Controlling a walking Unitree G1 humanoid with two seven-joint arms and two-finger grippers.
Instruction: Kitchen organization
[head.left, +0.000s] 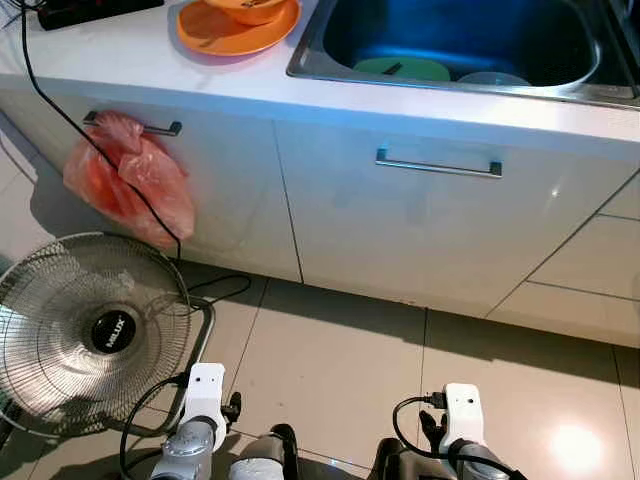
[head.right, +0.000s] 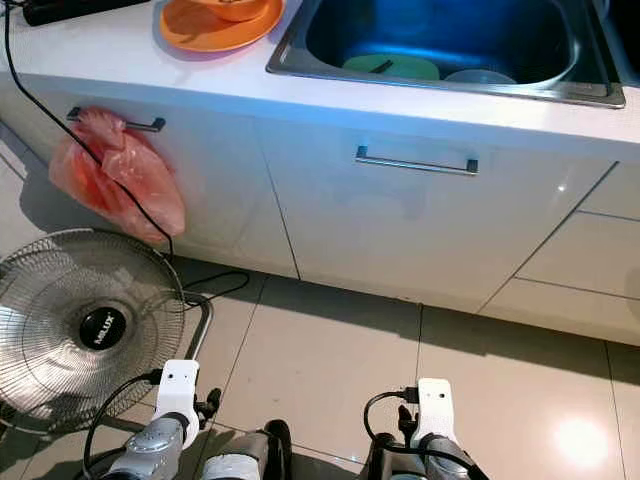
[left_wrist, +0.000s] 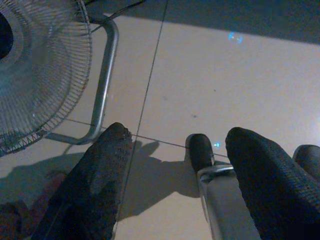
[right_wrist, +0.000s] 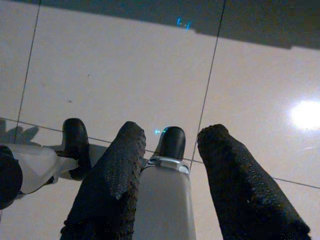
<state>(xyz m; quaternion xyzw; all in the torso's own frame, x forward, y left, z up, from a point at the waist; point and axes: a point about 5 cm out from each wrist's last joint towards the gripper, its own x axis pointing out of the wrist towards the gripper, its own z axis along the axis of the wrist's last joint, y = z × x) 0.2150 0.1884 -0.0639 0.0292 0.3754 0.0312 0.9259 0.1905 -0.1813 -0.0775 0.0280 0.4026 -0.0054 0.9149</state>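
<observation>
The robot stands facing a white kitchen counter (head.left: 200, 75) with both arms hanging low over the pale tiled floor (head.left: 350, 370). The left gripper (left_wrist: 175, 165) and the right gripper (right_wrist: 167, 160) each point down at bare tile, jaws spread apart and holding nothing.

The things to be organised lie well ahead and above. An orange round plate (head.left: 225, 35) with an orange bowl (head.left: 245, 10) stacked on it sits on the counter just beside the stainless steel sink (head.left: 320, 60). Inside the basin rest a green round plate (head.left: 400, 68) and a pale, translucent dish (head.left: 492, 78), side by side.

The step in hand is probably the approach. To do it well, the robot should close in squarely on the sink and raise an arm only once the counter edge is within reach. A round wire floor fan (head.left: 95, 330) stands close by on the left, and a black power cable (head.left: 130, 180) trails from the counter past a red plastic bag (head.left: 130, 180) hung on a cabinet handle; the left arm should rise clear of both. Plates want a rim pinch, taken slowly.
</observation>
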